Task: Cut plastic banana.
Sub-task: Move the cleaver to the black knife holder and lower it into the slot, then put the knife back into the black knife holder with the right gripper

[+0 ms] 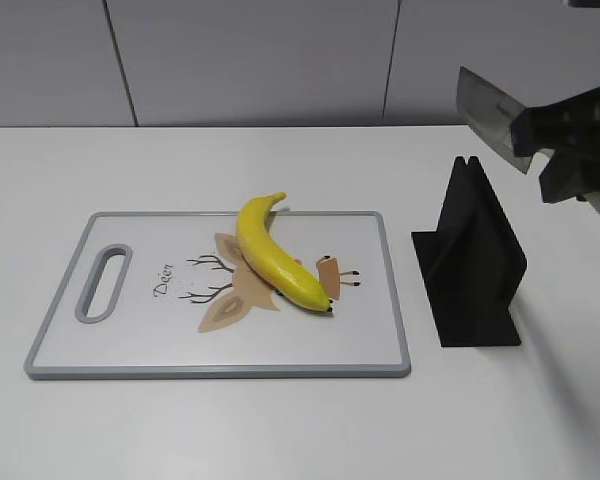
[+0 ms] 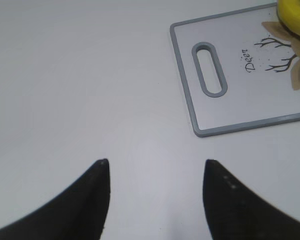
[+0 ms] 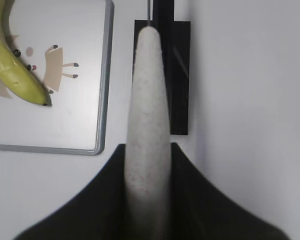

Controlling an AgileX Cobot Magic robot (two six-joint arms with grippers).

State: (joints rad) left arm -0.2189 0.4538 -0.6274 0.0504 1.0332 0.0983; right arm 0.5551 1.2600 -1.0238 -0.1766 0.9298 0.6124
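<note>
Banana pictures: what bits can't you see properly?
- Knife blade: exterior view, its rear hidden by the right gripper; right wrist view shows mainly the handle.
- Plastic banana: left wrist view, cut off by the frame edge.
- Left gripper: its fingers run off the bottom edge.

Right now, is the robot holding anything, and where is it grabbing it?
Yes. The right claw holds a knife by its pale handle, blade up above the black stand. The left claw is open and empty.
</note>
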